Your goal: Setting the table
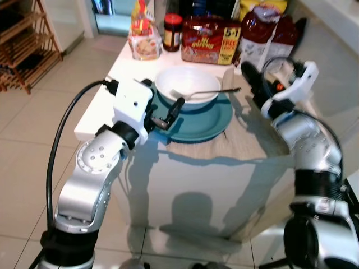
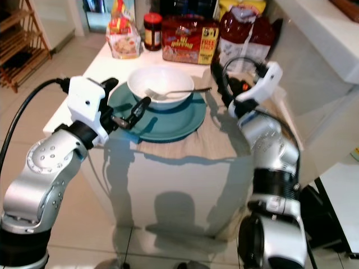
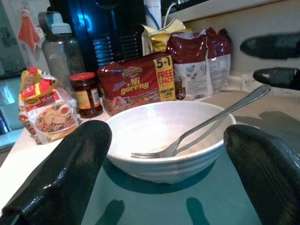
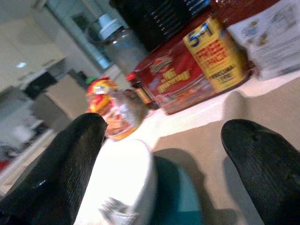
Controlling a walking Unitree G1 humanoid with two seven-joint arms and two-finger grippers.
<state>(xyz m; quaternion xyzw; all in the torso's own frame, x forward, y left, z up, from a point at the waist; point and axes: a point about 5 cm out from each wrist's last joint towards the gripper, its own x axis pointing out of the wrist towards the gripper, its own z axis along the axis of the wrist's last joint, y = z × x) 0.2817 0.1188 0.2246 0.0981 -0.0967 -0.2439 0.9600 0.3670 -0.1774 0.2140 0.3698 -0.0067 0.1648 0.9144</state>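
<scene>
A white bowl (image 1: 188,83) stands on a teal plate (image 1: 210,122), which rests on a beige placemat (image 1: 247,137) on the white table (image 1: 92,120). A metal fork (image 1: 216,91) lies in the bowl, its handle sticking out over the right rim. My left gripper (image 1: 165,94) is open at the plate's front-left edge; in the left wrist view its fingers (image 3: 65,173) frame the bowl (image 3: 159,136). My right gripper (image 1: 253,81) is open just right of the fork's handle end, apart from it. Its fingers (image 4: 65,159) are clear of the bowl's rim (image 4: 129,180).
Along the table's far edge stand a yellow noodle packet (image 1: 145,39), a red-lidded jar (image 1: 173,32), a red multipack of noodles (image 1: 210,40) and a dark red bag (image 1: 269,36). A wooden rack (image 1: 25,47) is at the far left on the tiled floor.
</scene>
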